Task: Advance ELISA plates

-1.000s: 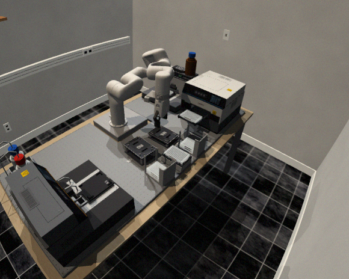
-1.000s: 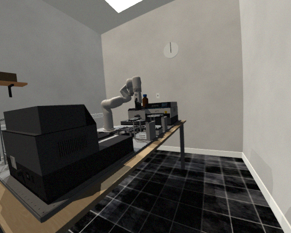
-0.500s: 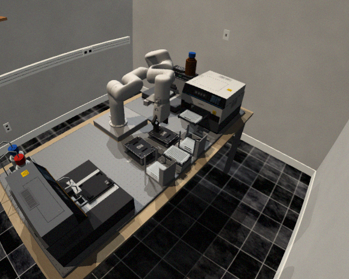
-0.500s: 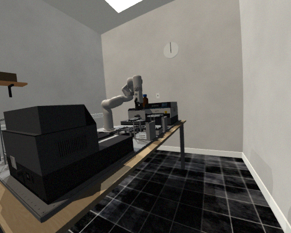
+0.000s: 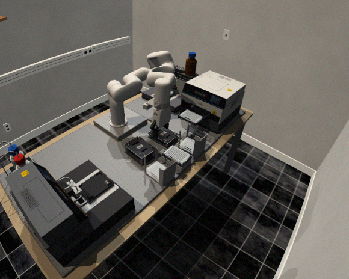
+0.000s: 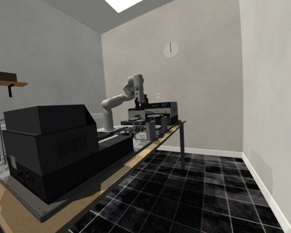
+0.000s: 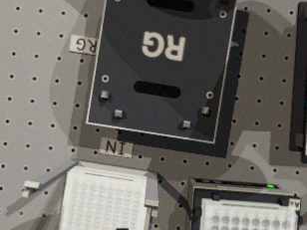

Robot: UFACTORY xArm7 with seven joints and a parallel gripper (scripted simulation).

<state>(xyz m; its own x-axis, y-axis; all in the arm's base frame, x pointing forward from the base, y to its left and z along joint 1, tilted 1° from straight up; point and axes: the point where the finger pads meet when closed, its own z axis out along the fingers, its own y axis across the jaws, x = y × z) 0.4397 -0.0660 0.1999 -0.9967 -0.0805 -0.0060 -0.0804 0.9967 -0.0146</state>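
White, well-gridded plate (image 7: 105,200) under IN label (image 7: 116,147)

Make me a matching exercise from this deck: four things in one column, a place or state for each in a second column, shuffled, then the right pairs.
Things:
1. RG nest
2. gripper
3. brown bottle
4. clock

Places or states:
A. on the far wall
B. open, holding nothing, above the deck
C. bare of any plate, directly under the wrist camera
D. behind the white instrument, blue cap on top

Pairs: 1-C, 2-B, 3-D, 4-A
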